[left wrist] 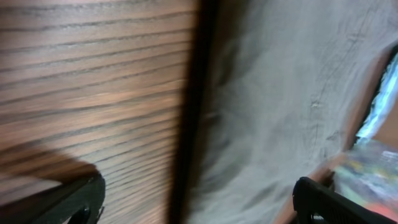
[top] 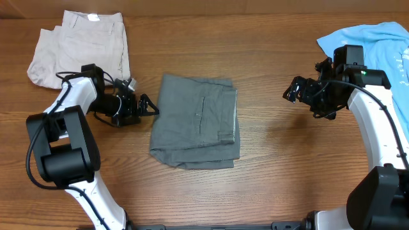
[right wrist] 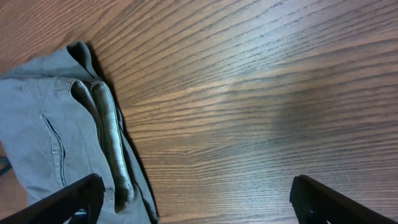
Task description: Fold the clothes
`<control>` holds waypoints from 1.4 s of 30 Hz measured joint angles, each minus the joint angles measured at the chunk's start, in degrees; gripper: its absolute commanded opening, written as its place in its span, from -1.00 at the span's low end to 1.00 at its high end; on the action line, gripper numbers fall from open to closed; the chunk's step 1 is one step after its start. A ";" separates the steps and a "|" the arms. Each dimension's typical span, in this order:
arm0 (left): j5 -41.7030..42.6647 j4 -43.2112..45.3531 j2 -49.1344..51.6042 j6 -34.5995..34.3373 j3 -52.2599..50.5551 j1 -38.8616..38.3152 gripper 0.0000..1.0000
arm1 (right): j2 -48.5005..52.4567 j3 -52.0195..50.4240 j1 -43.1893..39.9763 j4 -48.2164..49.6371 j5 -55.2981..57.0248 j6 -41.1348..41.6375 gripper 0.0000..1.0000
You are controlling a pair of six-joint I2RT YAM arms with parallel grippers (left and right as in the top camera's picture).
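The left pincer (top: 146,107) hovers spread just beside the left edge of the folded grey shorts (top: 195,121) at the middle of the wooden tabletop (top: 275,179). The right pincer (top: 294,89), also spread, hangs well apart on their other side. Beige shorts (top: 83,45) lie at the far left, a light-blue T-shirt (top: 377,38) at the far right.

Table (top: 268,160) fills overhead view edge to edge. Top is wood, mid-brown w/ reddish tint, fine dark grain running left–right, parallel to near edge. Finish semi-matte: pale soft sheen across mid-table in right wrist view. Light even, from above; shadows on the wood short & soft-edged. Left wrist view blurred, grain smeared into streaks, tone darker. Dark strip along near edge at btm of overhead.
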 measured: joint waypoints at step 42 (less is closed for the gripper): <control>8.94 4.55 11.32 -0.92 6.43 -13.18 -0.92 | 0.00 0.00 0.02 -0.04 -0.02 0.02 1.00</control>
